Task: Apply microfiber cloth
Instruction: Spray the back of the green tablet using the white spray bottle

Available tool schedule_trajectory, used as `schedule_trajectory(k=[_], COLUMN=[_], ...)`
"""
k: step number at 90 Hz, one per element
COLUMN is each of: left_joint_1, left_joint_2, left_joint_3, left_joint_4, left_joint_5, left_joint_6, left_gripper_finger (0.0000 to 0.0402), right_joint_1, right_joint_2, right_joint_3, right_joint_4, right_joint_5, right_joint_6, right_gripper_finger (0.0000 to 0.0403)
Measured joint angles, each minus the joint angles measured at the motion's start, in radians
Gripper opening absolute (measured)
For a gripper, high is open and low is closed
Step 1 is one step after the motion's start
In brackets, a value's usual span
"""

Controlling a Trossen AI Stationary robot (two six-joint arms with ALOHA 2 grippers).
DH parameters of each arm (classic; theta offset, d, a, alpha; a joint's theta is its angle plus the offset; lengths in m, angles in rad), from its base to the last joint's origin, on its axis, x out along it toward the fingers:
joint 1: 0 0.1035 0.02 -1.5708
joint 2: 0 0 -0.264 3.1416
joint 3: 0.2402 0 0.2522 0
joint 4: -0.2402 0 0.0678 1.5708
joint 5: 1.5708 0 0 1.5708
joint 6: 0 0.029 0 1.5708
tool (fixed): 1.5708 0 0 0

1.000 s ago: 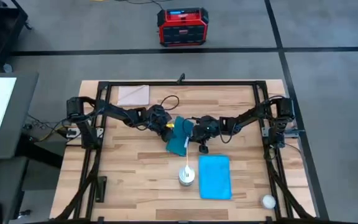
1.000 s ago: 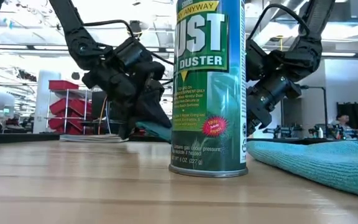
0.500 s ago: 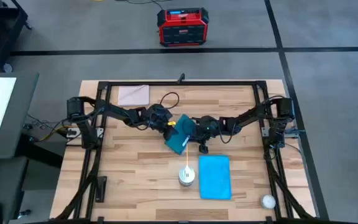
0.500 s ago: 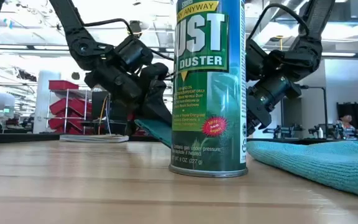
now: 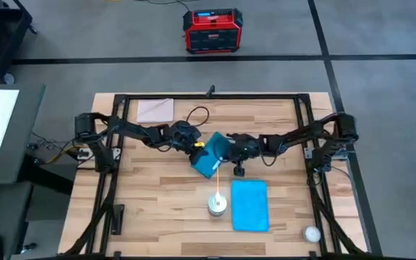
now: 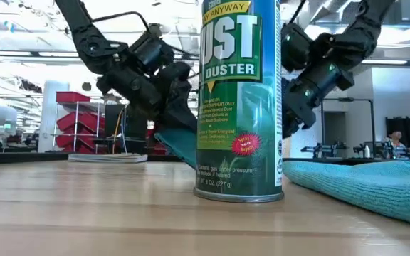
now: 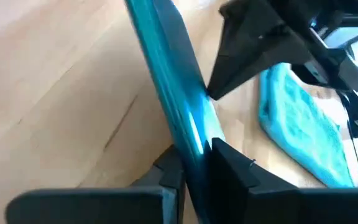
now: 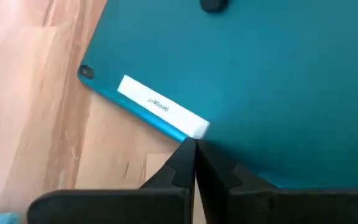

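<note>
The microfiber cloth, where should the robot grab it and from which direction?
The microfiber cloth lies flat and free on the table, right of the duster can. Probably best to pinch its bare far edge from straight above, since a flat sheet offers no side to clamp. Only the left end effector holds the teal tablet; the right end effector is empty.

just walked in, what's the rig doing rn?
Both arms are at the middle of the table handling the dark teal tablet. The left hand clamps one edge, holding it tilted; the right hand sits shut against its flat face. The blue microfiber cloth lies untouched nearer the front, beside the duster can. Wiping hasn't begun.
</note>
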Motion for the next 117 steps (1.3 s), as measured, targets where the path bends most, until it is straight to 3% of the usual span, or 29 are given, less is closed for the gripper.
schedule_trajectory(k=[13, 26, 38, 82, 117], left_joint_1=[-0.001, -0.005, -0.005, -0.100, -0.138], left_joint_2=[-0.102, -0.211, -0.281, -0.309, -0.359], left_joint_3=[-0.002, -0.006, -0.005, -0.003, -0.002], left_joint_4=[-0.066, -0.169, -0.201, -0.132, -0.112], left_joint_5=[-0.059, -0.164, -0.195, -0.239, -0.310], left_joint_6=[0.057, 0.109, 0.122, 0.143, 0.235], left_gripper_finger=[0.0004, 0.0003, 0.0003, 0.0003, 0.0003], right_joint_1=[0.026, 0.044, 0.064, 0.055, 0.056], right_joint_2=[-0.061, -0.109, -0.140, -0.143, -0.301], right_joint_3=[0.001, 0.001, 0.001, 0.000, 0.000], right_joint_4=[-0.076, -0.124, -0.133, -0.084, -0.106], right_joint_5=[0.070, 0.094, 0.118, 0.173, 0.187], right_joint_6=[0.006, 0.029, 0.031, 0.053, 0.032], right_gripper_finger=[0.0000, 0.0000, 0.0000, 0.0000, 0.0000])
